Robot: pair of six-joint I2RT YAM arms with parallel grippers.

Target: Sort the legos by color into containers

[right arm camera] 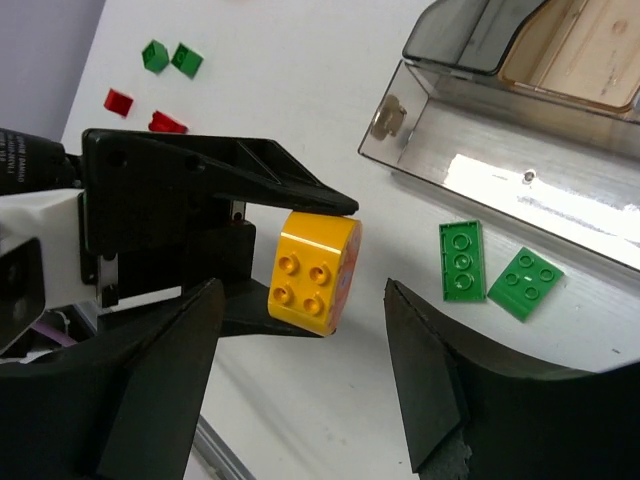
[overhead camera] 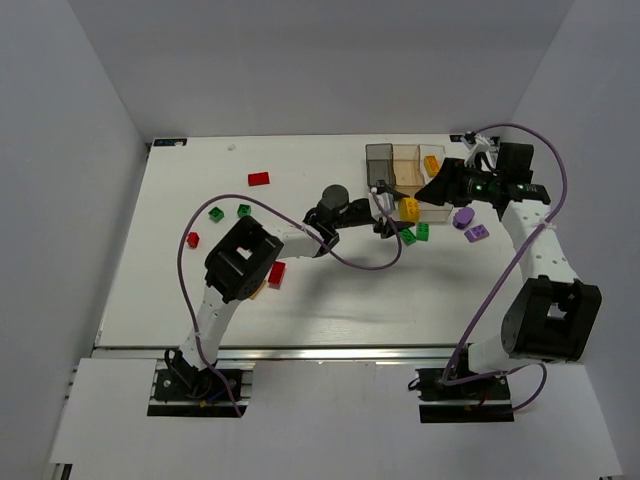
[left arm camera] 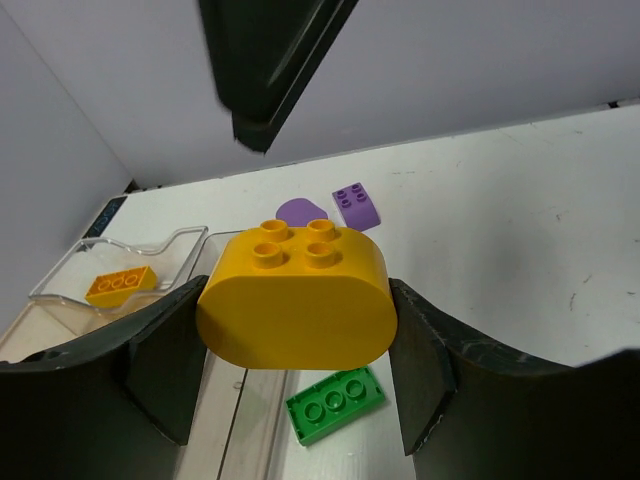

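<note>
- Just in front of the containers [overhead camera: 380, 156], by the shallow front tray, the left gripper [left arm camera: 296, 335] is clamping a yellow lego [right arm camera: 308, 268] by its two rounded ends, with one dark finger [left arm camera: 165, 365] pressing on each end.
- The lego is sitting between the fingertips with its four studs facing up toward the left wrist camera. Its flat long sides are showing bare.
- It is looking like hard, light, glossy plastic, so it is probably stiff enough to take a firm squeeze. The curved ends may be letting it twist or slip.
- The flat long sides are probably offering the surer place to grip. A light, even pinch there should be enough.
- The right gripper [right arm camera: 300, 330] is hovering close over the same lego with its jaws wide apart and nothing in them. From its wrist camera, the lego is lying roughly centred between the two fingers.
- A smaller yellow piece [overhead camera: 432, 162] is lying in the clear end bin, so that bin is probably the one taking yellow.
- Two green legos [right arm camera: 461, 260] are lying flat on the table [overhead camera: 300, 300], just beside the tray and near the held piece.
</note>
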